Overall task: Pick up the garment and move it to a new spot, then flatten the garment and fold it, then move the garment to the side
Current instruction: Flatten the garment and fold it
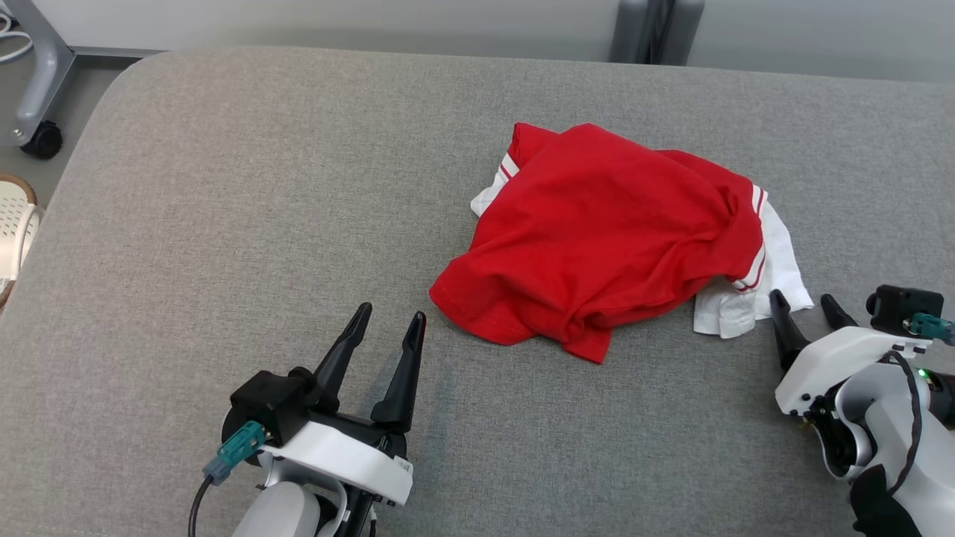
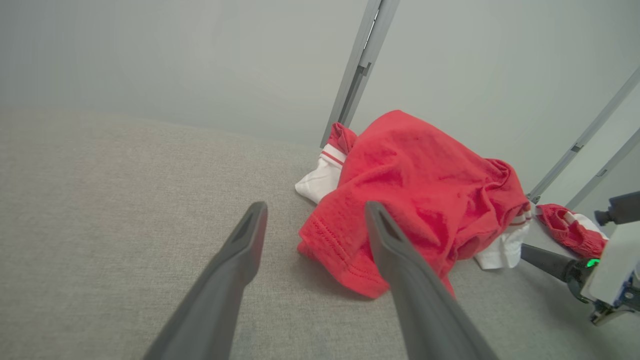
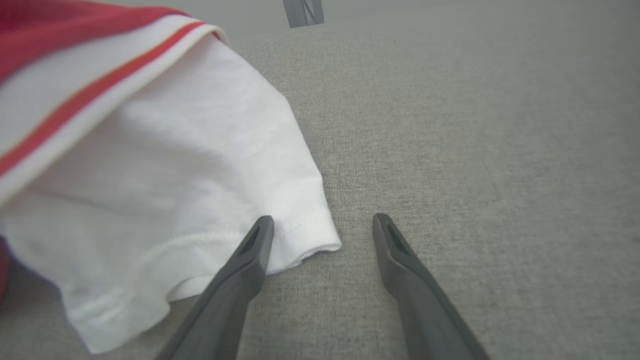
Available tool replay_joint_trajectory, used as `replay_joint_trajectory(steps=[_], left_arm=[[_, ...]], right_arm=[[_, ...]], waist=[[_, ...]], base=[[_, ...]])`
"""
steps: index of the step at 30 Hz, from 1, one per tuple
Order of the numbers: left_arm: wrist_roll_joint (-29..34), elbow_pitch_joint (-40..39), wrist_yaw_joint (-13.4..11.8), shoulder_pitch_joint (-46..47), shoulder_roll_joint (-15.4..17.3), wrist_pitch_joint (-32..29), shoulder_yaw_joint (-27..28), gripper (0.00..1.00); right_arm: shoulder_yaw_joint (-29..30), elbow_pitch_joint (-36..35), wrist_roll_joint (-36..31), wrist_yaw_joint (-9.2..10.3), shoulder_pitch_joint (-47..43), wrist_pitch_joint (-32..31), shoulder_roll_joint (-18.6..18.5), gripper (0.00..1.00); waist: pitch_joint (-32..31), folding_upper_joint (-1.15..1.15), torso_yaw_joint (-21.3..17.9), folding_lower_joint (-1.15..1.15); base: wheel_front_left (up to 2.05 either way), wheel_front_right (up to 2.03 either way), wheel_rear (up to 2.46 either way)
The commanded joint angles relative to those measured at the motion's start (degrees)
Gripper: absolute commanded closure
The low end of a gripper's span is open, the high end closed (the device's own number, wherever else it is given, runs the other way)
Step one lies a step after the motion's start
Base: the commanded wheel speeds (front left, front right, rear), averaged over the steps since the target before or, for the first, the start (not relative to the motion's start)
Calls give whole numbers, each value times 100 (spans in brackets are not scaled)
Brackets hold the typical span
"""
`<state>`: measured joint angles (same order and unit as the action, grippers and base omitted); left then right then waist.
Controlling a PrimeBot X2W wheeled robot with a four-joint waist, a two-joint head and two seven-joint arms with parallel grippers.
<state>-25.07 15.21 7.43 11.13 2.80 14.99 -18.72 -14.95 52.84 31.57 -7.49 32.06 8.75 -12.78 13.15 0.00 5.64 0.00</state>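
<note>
The shirt (image 1: 597, 231) is limp, light (it'll sag): pinch hem (image 1: 507, 328) and sleeve (image 1: 746, 306); your left fingers (image 1: 406, 365) and right fingers (image 1: 783, 328) gape empty.

The garment (image 1: 597, 231) at centre right was soft, matt knit cloth, creased, with a double-stitched hem. Its white sleeve (image 3: 165, 165), at the left of the right wrist view, had the same dull, fine texture. The padded surface (image 1: 224, 186) beneath was covered in coarse grey woven fabric, matt and slightly rough. The left gripper (image 1: 393, 313) and right gripper (image 1: 802, 297) had smooth, dark, matt plastic fingers on white, faintly glossy plastic housings. At upper left, a frame leg (image 1: 45, 67) looked like smooth grey painted metal.
</note>
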Motion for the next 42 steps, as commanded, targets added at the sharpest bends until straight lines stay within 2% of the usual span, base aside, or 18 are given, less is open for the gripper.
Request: replay_joint_trajectory(steps=[1, 2, 3, 4, 5, 12, 20, 27, 42], left_arm=[[-23, -2, 8, 103, 22, 24, 11, 0], [-23, 0, 8, 98, 24, 24, 15, 0], [-23, 2, 8, 92, 23, 24, 19, 0], [-26, 5, 8, 87, 23, 24, 21, 0], [-30, 12, 8, 84, 23, 24, 20, 0], [-54, 56, 8, 74, 23, 24, 13, 0], [-92, 99, 8, 14, 23, 24, 37, 0], [-130, 100, 8, -93, 23, 25, 60, 0], [-147, 43, 8, -211, 23, 25, 80, 0]], right_arm=[[-37, 37, 49, -2, 38, -33, -9, 0], [-117, 57, 105, -2, 49, -56, 8, 0], [-195, 63, 161, -2, 63, -70, 13, 51], [-282, 43, 207, -2, 77, -63, 6, 86], [-371, 17, 258, -2, 89, -32, -13, 100], [-878, -162, 383, -2, 212, 311, -266, 100], [-971, -245, 85, -2, 391, 569, -737, 100], [-672, -310, -400, -2, 482, 627, -1031, 100], [358, -692, -1475, -1, 180, 375, -1214, 100]], waist=[[2, 0, 0, 0], [4, 0, -3, 0], [5, 0, -8, 0], [5, 0, -14, 0], [1, 0, -22, 0], [-92, 0, -119, 0], [-273, 0, -236, 0], [-444, 0, -311, 0], [-597, 0, -414, 0]], base=[[0, 0, 0], [0, 0, 0], [0, 0, 0], [0, 0, 0], [0, 0, 0], [0, 0, 0], [0, 0, 0], [0, 0, 0], [0, 0, 0]])
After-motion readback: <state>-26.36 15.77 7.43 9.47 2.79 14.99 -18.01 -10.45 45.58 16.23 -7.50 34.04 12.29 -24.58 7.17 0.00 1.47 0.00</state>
